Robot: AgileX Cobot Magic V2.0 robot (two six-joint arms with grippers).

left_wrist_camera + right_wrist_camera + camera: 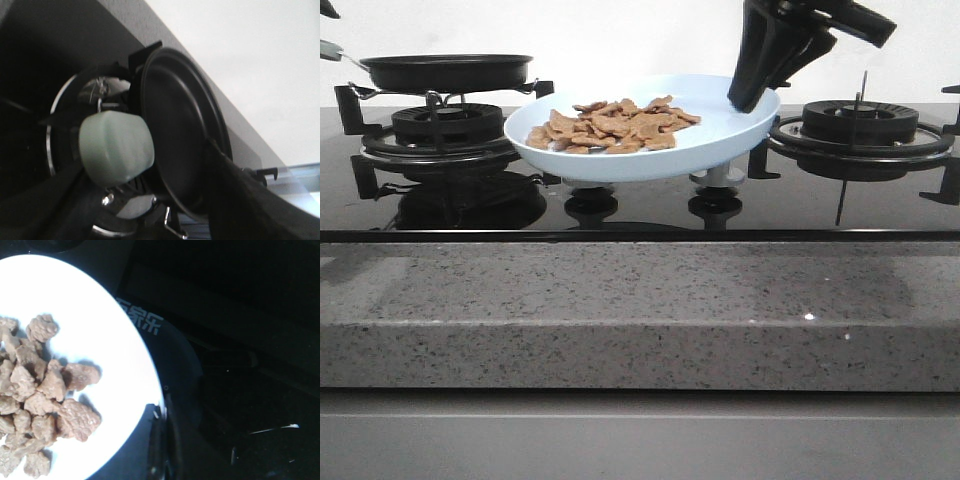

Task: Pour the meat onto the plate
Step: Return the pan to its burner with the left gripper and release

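Observation:
The meat (615, 125) lies in a heap on the pale-blue plate (710, 140), which hangs a little above the black cooktop between the two burners. My right gripper (745, 98) is shut on the plate's right rim from above. In the right wrist view the plate (100, 340) and the meat (40, 390) fill one side, and my gripper (162, 415) pinches the rim. The black frying pan (445, 72) sits on the left burner and looks empty. In the left wrist view the pan (180, 130) and its pale-green handle end (116, 147) lie between the wide-apart fingers of my left gripper (145, 170).
The left burner (445, 125) carries the pan; the right burner (860, 120) stands bare beside the plate. A white knob (720, 177) sits under the plate. A glossy cooktop (640, 215) ends at the speckled grey counter edge (640, 310). A white wall stands behind.

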